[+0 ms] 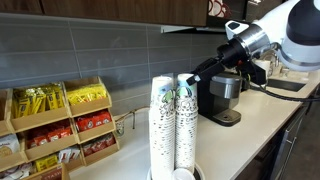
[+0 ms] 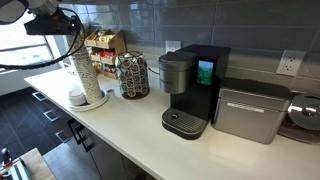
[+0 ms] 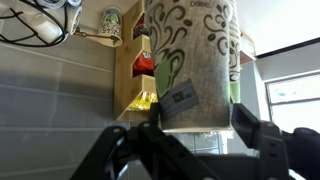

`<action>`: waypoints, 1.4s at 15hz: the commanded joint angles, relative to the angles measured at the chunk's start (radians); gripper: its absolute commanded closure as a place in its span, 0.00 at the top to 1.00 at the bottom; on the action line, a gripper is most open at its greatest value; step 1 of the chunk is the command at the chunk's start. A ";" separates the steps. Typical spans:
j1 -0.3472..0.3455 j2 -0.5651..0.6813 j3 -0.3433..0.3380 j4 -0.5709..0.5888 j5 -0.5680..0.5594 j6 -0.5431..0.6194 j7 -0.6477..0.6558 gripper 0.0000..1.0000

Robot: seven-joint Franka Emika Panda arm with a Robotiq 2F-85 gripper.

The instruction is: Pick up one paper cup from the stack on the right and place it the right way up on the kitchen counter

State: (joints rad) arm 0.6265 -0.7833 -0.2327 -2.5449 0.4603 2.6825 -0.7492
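In the wrist view the paper cup (image 3: 190, 50) fills the middle of the frame and runs off the top edge, so its rim is cut off. Only its green-and-dark print and a barcode label show. The fingers (image 3: 152, 128) are dark and blurred along the bottom edge, one on each side of the cup. They are still closing, so the hand (image 3: 197, 122) is not yet clamped on the cup. No view shows whether the cup is free of the cups beneath it.

In an exterior view the hand (image 1: 184, 82) sits at the top of the stack (image 1: 186, 125), the right-hand of two columns at the centre of the frame, and covers part of the topmost cup. The other column (image 1: 162, 120) stands just beside it. The arm (image 1: 270, 35) enters from the upper right, cut off by the frame edge, and slopes down-left above the coffee machine (image 1: 222, 100). The snack racks (image 1: 55, 125) are cropped at lower left.

In an exterior view the arm is a dark shape at upper left against a bright window, and the hand is hard to make out. The stack (image 2: 80, 72) stands on a round tray (image 2: 95, 102) at the left end of the desk (image 2: 130, 125).
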 commanded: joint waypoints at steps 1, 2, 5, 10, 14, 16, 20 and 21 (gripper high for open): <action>0.034 -0.021 -0.028 -0.018 -0.002 0.009 -0.021 0.59; 0.038 -0.022 -0.030 -0.018 -0.002 0.010 -0.022 0.51; 0.043 -0.026 -0.034 -0.017 -0.004 0.012 -0.026 0.40; 0.039 -0.037 -0.031 -0.001 -0.015 0.004 -0.034 0.40; 0.045 -0.045 -0.035 -0.004 -0.014 0.000 -0.036 0.42; 0.053 -0.045 -0.038 -0.007 -0.010 0.001 -0.038 0.40; 0.064 -0.046 -0.041 -0.004 -0.012 0.003 -0.039 0.39; 0.064 -0.047 -0.040 0.000 -0.015 0.001 -0.039 0.39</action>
State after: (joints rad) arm 0.6637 -0.8107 -0.2520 -2.5389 0.4550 2.6826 -0.7725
